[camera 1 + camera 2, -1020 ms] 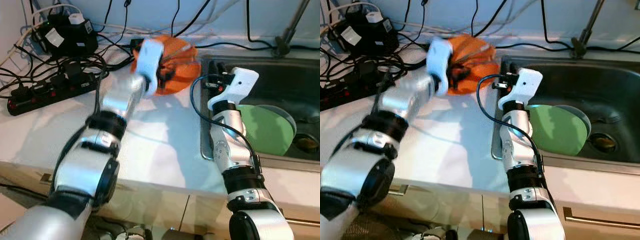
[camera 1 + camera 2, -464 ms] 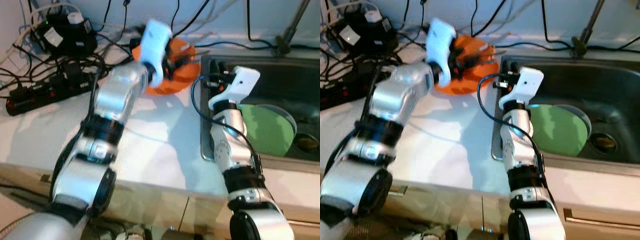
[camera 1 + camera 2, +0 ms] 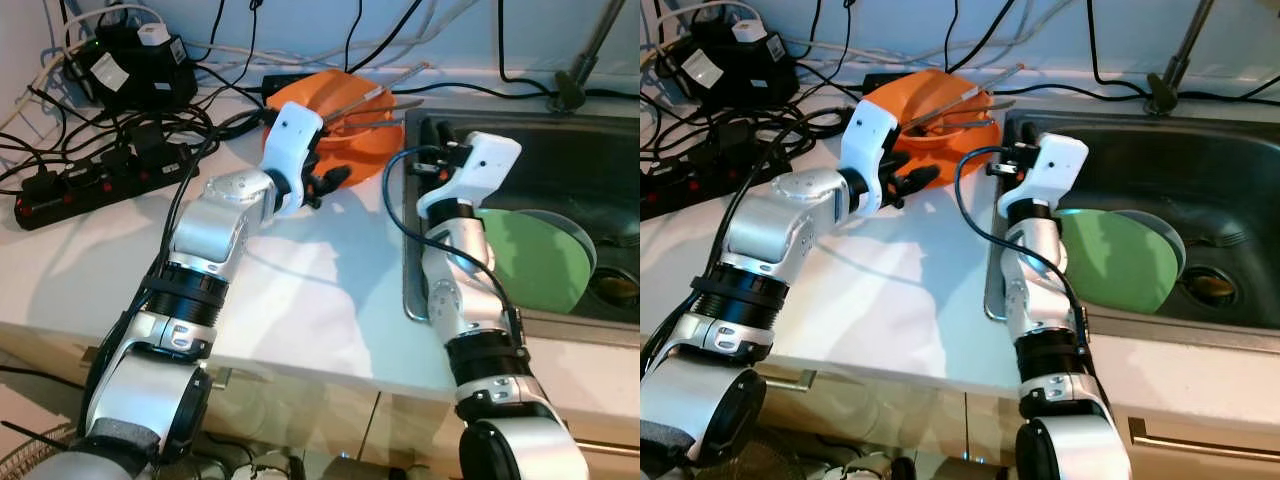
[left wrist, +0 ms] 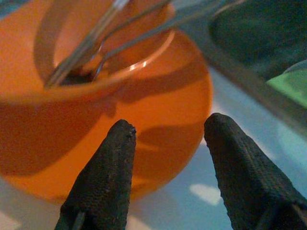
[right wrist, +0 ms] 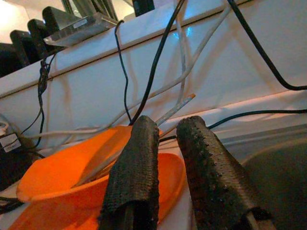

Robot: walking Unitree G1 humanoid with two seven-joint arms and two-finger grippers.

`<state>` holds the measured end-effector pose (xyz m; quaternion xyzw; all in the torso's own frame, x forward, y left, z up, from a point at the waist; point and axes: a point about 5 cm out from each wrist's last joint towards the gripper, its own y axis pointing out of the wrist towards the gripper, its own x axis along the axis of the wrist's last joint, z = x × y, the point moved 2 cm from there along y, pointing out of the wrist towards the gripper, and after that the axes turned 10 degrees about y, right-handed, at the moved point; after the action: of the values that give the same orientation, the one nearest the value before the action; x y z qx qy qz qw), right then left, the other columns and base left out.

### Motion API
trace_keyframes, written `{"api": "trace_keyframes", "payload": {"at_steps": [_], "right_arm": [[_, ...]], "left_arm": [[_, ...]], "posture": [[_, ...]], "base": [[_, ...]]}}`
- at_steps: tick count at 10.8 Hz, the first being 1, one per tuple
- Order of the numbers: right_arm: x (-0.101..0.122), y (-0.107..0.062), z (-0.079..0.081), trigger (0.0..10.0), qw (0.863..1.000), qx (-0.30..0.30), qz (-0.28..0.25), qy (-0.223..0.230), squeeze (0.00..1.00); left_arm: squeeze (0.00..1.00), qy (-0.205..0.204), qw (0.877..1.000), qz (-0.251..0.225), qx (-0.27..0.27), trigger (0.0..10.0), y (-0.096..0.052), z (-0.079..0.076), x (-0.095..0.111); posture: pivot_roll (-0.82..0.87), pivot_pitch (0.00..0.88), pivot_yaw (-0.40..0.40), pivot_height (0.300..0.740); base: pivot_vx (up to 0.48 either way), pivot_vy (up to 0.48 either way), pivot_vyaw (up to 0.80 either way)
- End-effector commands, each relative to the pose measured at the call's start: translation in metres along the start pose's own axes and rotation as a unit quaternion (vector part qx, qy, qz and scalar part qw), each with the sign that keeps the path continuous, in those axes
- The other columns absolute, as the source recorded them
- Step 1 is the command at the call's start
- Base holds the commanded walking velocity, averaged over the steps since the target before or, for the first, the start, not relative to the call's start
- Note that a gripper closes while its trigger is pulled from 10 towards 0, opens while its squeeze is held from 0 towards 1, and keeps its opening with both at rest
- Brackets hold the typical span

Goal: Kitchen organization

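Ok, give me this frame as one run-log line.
left hand: open, at orange bowl | right hand: over sink edge | utensils in bowl | green plate in sink

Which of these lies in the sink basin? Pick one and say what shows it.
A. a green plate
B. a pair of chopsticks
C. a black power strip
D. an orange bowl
A: the green plate leans inside the steel sink, beside the right gripper's arm; the orange bowl sits on the counter, left of the sink.
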<state>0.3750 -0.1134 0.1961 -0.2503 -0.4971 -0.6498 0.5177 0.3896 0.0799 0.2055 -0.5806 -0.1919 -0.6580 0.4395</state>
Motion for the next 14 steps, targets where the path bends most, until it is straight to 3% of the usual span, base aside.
{"api": "trace_keyframes", "payload": {"at_steps": [1,2,7,14], "right_arm": [[-0.002,0.000,0.002,10.0,1.000,0.003,0.003,0.003,0.00],[-0.002,0.000,0.002,10.0,1.000,0.004,0.003,0.002,0.00],[-0.001,0.000,0.001,10.0,1.000,0.001,-0.001,0.000,0.00],[0.000,-0.001,-0.001,10.0,1.000,-0.002,0.000,0.000,0.00]], "left_arm": [[0.00,-0.001,1.000,0.007,0.009,10.0,0.001,0.002,-0.006],[0.00,-0.023,0.999,-0.002,0.023,10.0,0.006,0.007,-0.008],[0.00,-0.047,0.997,0.004,0.053,10.0,0.027,0.014,-0.010],[0.00,-0.027,0.998,0.019,0.046,10.0,0.048,-0.006,-0.003]], "posture": [[0.07,0.028,0.090,0.740],[0.06,0.024,0.091,0.740],[0.04,0.035,0.097,0.740],[0.04,0.052,0.101,0.740]], "base": [[0.000,0.000,0.00],[0.000,0.000,0.00],[0.000,0.000,0.00],[0.000,0.000,0.00]]}}
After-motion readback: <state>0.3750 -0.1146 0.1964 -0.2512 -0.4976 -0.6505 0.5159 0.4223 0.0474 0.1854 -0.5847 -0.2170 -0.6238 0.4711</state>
